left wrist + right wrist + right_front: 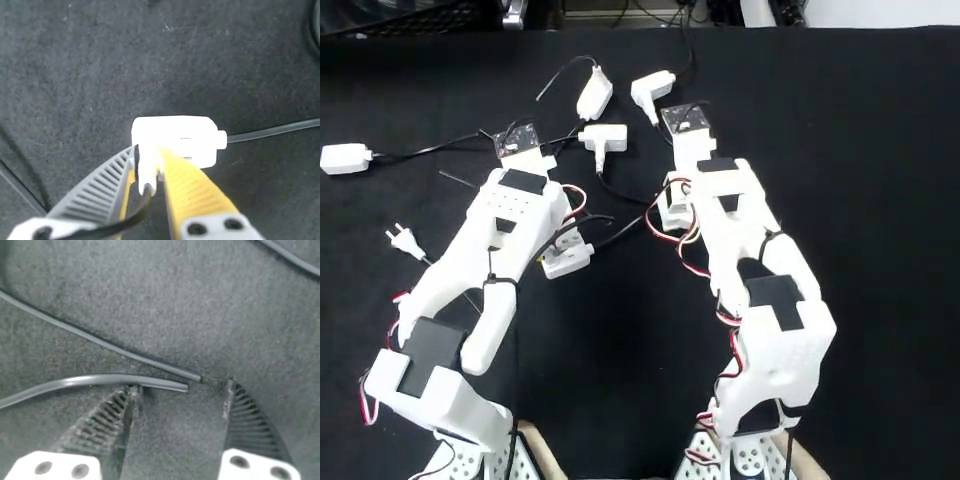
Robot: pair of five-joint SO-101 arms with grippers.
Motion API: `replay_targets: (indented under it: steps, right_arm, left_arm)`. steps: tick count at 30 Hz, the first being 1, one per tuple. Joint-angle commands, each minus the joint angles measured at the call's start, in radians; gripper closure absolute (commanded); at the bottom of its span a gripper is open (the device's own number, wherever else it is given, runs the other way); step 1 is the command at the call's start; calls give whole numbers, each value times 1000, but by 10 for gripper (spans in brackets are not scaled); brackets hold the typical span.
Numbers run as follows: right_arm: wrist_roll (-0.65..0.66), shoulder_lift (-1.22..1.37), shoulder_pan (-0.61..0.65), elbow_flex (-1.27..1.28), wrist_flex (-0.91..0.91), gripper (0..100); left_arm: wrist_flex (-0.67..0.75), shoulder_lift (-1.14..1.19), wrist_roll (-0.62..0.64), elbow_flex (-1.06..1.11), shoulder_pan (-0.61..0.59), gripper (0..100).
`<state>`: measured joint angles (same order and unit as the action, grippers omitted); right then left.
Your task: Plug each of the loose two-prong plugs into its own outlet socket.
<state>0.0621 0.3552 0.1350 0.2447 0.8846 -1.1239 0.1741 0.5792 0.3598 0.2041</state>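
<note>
A black table [880, 150] holds two white arms, the left arm [490, 250] and the right arm [750, 250]. White sockets [595, 95] with black wires lie near their tips. A small loose plug [405, 240] lies beside the left arm.

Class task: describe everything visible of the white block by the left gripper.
The white block looks like smooth hard plastic, boxy with rounded corners. A short nub on one end feeds a black cable. It lies flat on the dark cloth. The left gripper, shut on a narrow white plug, holds that plug against its side.
</note>
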Motion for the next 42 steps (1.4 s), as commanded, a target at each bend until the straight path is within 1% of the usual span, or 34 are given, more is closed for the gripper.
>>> replay_targets:
  steps: [1, 3, 4, 8, 9, 11, 18, 21, 24, 27, 29, 32, 38, 42]
  right_arm:
    - [-6, -48, -17, -8, -6, 727]
    - [-6, -48, -17, -8, -6, 727]
    - [-6, -48, -17, -8, -6, 727]
    - [-6, -48, -17, -8, -6, 727]
    - [-6, -48, -17, -8, -6, 727]
    - [-6, -48, -17, -8, -6, 727]
    - [-6, -48, -17, -8, -6, 727]
    - [29, -47, -17, -8, -6, 727]
    - [35, -47, -17, -8, -6, 727]
    - [35, -47, -17, -8, -6, 727]
    - [35, -48, -15, -8, -6, 727]
    - [44, -50, -15, -5, -6, 727]
    - [183, -51, 57, -5, 11, 727]
    - [284, -51, 121, -22, 14, 726]
  left_arm:
    - [-3, 32, -11, 24, 15, 967]
    - [-3, 29, -12, 28, 15, 952]
    - [-9, 26, -12, 31, 15, 926]
    - [-98, 23, -6, 8, 13, 740]
    - [-117, 23, -5, 2, 13, 702]
    - [-140, 23, -5, -13, 13, 662]
    - [-152, 23, -12, -61, 1, 649]
    - [-152, 17, -31, -91, -30, 649]
    - [-153, -44, -75, -102, -77, 649]
    - [-153, -160, -81, -96, -134, 649]
    - [-180, -252, -81, -93, -193, 649]
    - [-215, -402, -81, -77, -328, 649]
    - [-221, -666, -83, 68, -697, 649]
    - [-212, -764, -84, 252, -881, 649]
